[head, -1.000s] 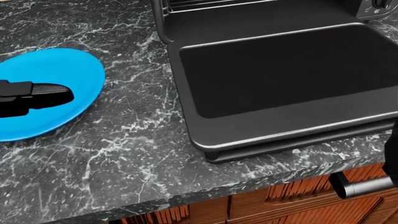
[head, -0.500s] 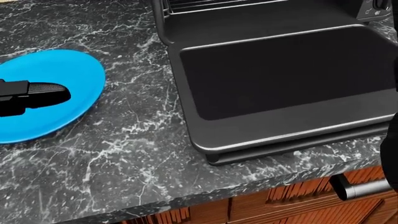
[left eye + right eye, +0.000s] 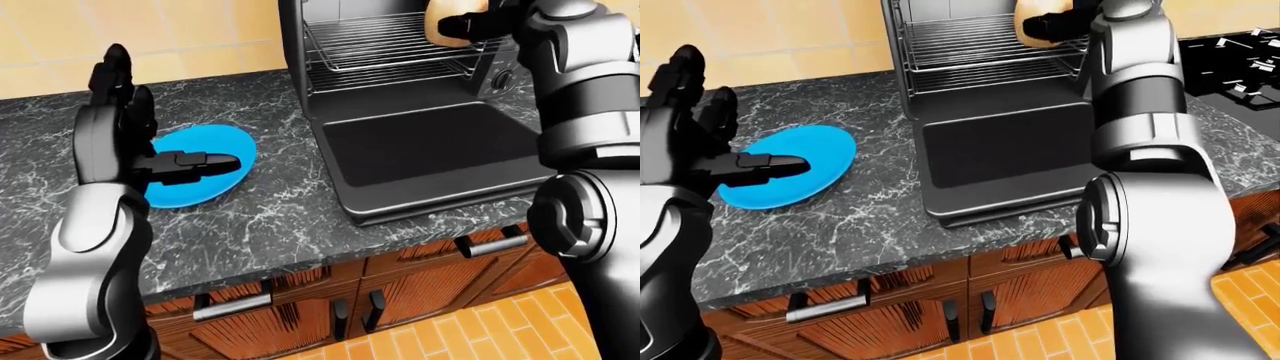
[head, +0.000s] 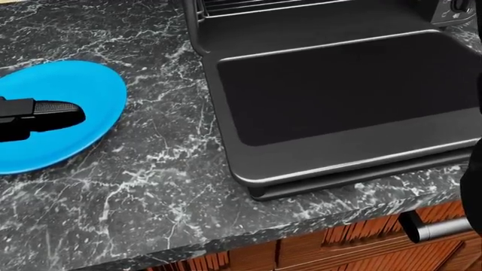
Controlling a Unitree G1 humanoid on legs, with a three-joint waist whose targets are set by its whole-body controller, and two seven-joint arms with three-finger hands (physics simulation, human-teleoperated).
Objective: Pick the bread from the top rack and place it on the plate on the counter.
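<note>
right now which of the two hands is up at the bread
The right hand, raised at the top rack of the toaster oven with its fingers around the bread. The left hand is empty, hovering open over the blue plate.

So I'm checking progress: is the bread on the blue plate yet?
No, the blue plate is bare; the bread is up at the oven rack in the right hand.

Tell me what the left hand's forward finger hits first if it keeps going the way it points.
Probably nothing soon. The left hand is open, one finger pointing toward the view's right over the blue plate. Beyond lies bare counter, then the toaster oven, though height is unclear.
</note>
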